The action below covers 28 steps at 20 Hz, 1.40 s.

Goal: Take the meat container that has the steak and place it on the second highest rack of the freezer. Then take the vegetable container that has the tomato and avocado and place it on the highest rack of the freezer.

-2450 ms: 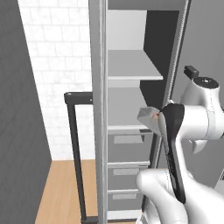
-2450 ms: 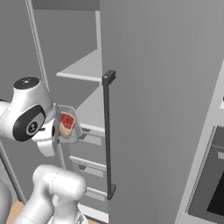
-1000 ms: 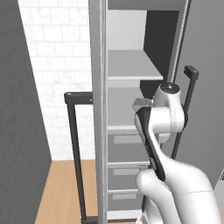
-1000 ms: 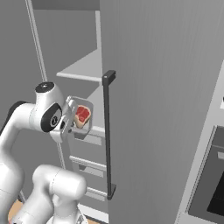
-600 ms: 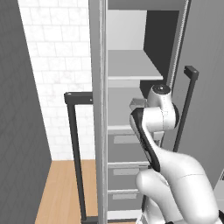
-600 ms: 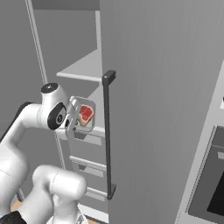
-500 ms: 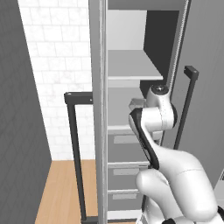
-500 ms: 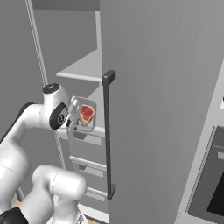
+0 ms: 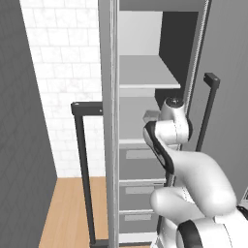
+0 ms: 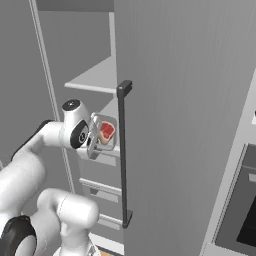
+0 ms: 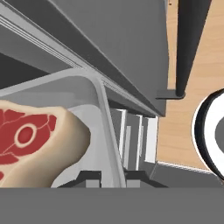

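I am holding the shallow pale grey meat container (image 10: 102,134) by its rim, with the two dark fingers (image 11: 110,178) closed narrow, one on each side of the thin wall, as the hand view shows. Inside lies the steak (image 11: 33,142), a flat slab that is red on top with a pale tan edge. The rim grip holds the tray tilted, but the meat sits flat in it and does not slide.

The white arm reaches into the open freezer (image 10: 165,100), a tall narrow grey cabinet with a long dark vertical bar handle (image 10: 123,155). In the right base view the container hangs just above the second highest rack (image 10: 107,150), the flat pale grey shelf right over the grey drawers, and well below the highest rack (image 9: 145,77). I judge this height is chosen so the tray clears the shelf edge before I set it down.

Compared with a couple of seconds ago, the arm has stretched forward, carrying the container from in front of the cabinet to over the lower shelf. The base cameras have not moved.
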### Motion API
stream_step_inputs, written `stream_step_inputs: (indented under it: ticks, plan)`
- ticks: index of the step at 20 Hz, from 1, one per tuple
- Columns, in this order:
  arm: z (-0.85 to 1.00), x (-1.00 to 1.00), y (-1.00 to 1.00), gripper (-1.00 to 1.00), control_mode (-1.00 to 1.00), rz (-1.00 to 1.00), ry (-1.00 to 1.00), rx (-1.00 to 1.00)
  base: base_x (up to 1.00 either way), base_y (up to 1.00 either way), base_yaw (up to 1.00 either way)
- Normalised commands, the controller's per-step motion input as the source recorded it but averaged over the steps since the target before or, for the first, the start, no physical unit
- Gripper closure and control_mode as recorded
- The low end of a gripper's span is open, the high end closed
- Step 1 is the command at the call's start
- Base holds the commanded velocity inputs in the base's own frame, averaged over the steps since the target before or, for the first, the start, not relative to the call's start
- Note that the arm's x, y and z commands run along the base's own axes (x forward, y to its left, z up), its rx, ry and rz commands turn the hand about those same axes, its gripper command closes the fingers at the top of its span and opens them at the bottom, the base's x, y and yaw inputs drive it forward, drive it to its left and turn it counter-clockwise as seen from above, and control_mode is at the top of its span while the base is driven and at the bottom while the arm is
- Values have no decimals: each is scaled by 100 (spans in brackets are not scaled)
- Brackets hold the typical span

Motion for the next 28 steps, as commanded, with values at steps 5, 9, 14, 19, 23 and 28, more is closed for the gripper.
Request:
stream_step_inputs:
  ticks: [5, 9, 14, 19, 23, 28]
  plan:
    - [-15, 40, 0, 100, -100, 0, 0, 0, 0, 0, 0]
    - [-19, 40, 0, 100, -100, 0, 0, 0, 0, 0, 0]
    - [-25, 36, 0, 100, -100, 0, 0, 0, 0, 0, 0]
    - [-22, 39, 0, 100, -100, 0, 0, 0, 0, 0, 0]
    - [-13, 46, 0, 100, -100, 0, 0, 0, 0, 0, 0]
    - [-16, 44, 0, 100, -100, 0, 0, 0, 0, 0, 0]
